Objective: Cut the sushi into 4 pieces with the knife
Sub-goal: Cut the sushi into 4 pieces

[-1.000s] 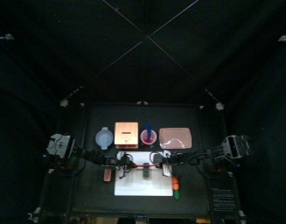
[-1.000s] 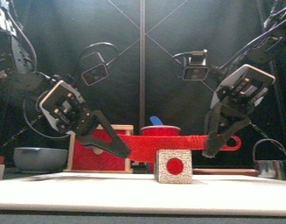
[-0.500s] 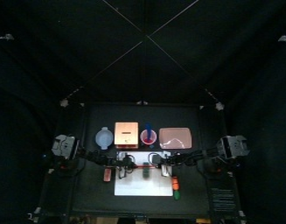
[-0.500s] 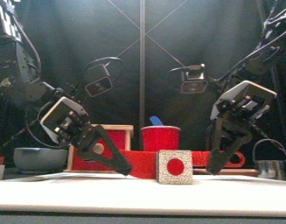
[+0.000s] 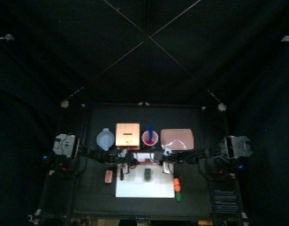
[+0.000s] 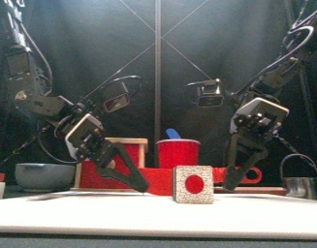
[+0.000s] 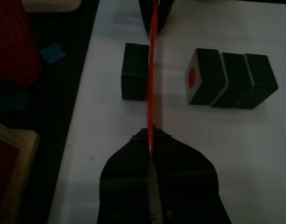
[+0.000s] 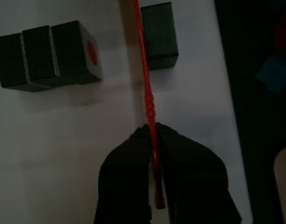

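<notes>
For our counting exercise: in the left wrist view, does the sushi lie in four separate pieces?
No, one block lies apart across the red knife from three blocks packed together.

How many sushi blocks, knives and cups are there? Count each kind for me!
sushi blocks: 4 (one apart, three together)
knives: 2 (red knife, blue knife)
red cup: 1
Total: 7

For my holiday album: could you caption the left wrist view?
Black fingers hold a red knife edge-on over the white board, between one loose sushi block and a row of three.
</notes>
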### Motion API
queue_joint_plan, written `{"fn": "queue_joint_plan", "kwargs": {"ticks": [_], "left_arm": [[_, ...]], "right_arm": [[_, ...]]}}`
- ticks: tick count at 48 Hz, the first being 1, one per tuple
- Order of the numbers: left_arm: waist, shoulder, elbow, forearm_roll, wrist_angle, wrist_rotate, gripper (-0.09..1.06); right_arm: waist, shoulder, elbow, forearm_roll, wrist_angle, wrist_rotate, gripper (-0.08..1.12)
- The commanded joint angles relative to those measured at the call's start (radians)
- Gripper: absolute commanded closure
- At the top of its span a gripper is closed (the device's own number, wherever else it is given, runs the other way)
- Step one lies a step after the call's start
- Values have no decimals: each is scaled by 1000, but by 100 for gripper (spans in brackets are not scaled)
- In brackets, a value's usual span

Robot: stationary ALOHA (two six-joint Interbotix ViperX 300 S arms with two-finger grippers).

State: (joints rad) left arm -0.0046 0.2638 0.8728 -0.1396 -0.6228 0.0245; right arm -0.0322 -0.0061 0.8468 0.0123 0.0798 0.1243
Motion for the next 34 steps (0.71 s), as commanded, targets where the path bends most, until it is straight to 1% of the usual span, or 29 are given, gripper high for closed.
{"fn": "queue_joint_plan", "kwargs": {"ticks": [1, 11, 23, 28, 34], "left_arm": [[21, -41, -28, -2, -6, -3, 67], [15, -106, -26, 0, -6, -3, 67], [3, -190, -23, -2, -6, -5, 67], [-26, -201, -20, -3, -6, -6, 67], [-67, -195, -18, -5, -6, -8, 67]], "right_arm": [[-2, -46, -40, -11, 0, 2, 97], [6, -91, -66, -11, 37, 3, 97], [64, -163, -80, -5, 57, 3, 97], [87, -181, -80, 3, 58, 3, 97], [118, -186, -83, 25, 54, 5, 97]]}}
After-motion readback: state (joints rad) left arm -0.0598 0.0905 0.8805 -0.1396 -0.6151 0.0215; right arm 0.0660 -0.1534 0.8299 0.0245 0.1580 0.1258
